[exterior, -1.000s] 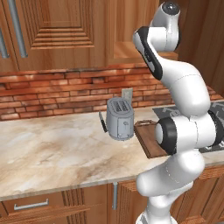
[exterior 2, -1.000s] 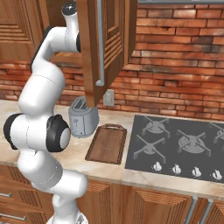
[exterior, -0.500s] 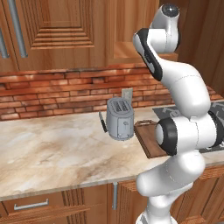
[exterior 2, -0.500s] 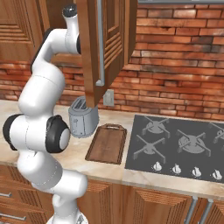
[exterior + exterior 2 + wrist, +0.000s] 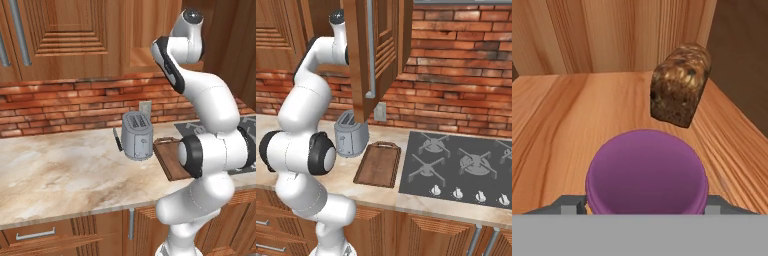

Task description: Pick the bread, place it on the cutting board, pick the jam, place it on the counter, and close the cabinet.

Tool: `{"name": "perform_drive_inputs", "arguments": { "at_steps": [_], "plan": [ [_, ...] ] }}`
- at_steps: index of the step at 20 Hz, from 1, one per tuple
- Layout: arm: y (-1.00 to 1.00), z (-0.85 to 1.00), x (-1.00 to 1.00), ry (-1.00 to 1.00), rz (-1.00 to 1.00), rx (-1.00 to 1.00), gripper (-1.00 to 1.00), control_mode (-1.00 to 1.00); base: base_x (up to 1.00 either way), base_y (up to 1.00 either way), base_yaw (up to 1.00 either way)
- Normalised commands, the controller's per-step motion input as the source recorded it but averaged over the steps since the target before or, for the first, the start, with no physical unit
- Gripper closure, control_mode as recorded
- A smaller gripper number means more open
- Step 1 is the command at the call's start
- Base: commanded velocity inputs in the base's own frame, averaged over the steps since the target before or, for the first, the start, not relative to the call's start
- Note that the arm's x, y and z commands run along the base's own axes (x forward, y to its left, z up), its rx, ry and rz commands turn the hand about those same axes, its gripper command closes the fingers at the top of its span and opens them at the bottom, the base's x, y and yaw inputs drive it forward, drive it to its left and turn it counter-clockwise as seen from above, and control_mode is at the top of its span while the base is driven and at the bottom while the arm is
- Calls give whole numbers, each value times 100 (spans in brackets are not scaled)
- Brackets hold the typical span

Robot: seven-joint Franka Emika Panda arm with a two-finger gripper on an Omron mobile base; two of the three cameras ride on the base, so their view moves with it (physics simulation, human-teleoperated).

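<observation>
Two items sit inside the cabinet (image 5: 376, 55): jam (image 5: 646, 172) between the claw's tips, grip unclear, bread (image 5: 679, 85) behind.

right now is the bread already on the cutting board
No, the bread sits on the wooden cabinet shelf behind the jam, and the cutting board is bare.

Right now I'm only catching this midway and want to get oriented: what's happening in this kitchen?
The white arm has reached up into the open wall cabinet. In the hand view, the gripper sits on either side of the purple jam jar on the wooden shelf, and whether it grips the jar can't be told. The bread stands just behind the jar. Down on the counter, the cutting board lies bare beside the toaster.
</observation>
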Motion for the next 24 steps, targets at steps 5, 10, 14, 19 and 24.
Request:
{"name": "perform_drive_inputs", "arguments": {
  "at_steps": [5, 10, 14, 19, 24],
  "plan": [
    [0, 0, 13, 0, 0, 0, 100, -100, 0, 0, 0],
    [0, 0, 2, 0, 0, 0, 100, -100, 0, 0, 0],
    [0, 6, -11, -3, 0, 0, 100, -100, 0, 0, 0],
    [0, 18, -29, -6, 0, 0, 100, -100, 0, 0, 0],
    [0, 1, -38, -1, 0, 0, 100, -100, 0, 0, 0]
  ]
}}
